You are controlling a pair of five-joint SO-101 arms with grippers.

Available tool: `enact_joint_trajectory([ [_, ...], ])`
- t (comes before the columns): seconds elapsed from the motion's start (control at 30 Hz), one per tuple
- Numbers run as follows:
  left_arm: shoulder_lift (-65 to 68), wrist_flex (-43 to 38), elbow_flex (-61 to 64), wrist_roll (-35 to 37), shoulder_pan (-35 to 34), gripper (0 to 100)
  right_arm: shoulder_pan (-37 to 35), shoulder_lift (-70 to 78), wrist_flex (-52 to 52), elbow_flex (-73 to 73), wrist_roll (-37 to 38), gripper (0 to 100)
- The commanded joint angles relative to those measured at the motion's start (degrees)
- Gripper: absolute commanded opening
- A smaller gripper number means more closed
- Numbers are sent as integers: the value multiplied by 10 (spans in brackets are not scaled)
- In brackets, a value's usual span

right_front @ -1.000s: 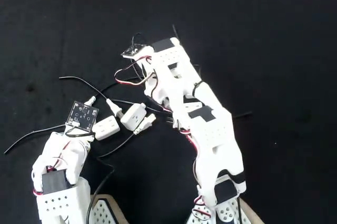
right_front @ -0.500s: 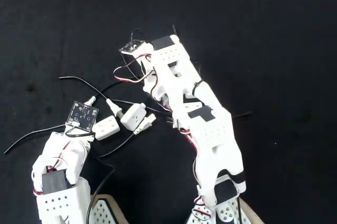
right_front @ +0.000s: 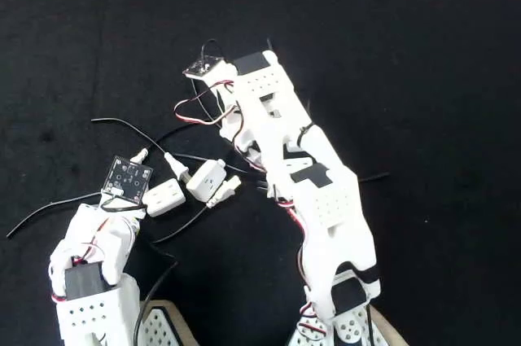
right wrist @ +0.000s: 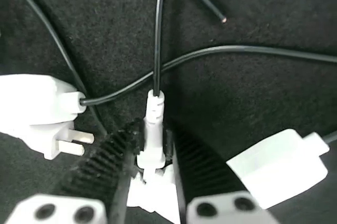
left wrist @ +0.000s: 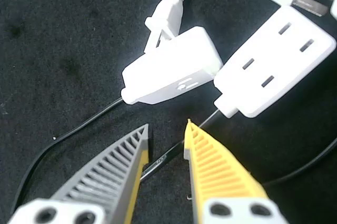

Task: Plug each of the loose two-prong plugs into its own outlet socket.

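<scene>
Edges slightly farther across the black table, right gripper clamping a white plug; holds left gripper narrowly parted.

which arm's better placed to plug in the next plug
Right. The right gripper is closed on a white plug, its cable trailing away. The left gripper is open over a black cable, holding nothing, just short of an outlet block.
</scene>
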Motion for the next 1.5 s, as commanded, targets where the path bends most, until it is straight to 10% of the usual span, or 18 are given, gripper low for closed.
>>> enact_joint_trajectory([
  [0.0,-4,-11,8,-5,-6,116,-17,-5,18,-28,2,22],
  [1.47,-4,-10,8,-5,-6,116,-29,48,58,-29,13,9],
])
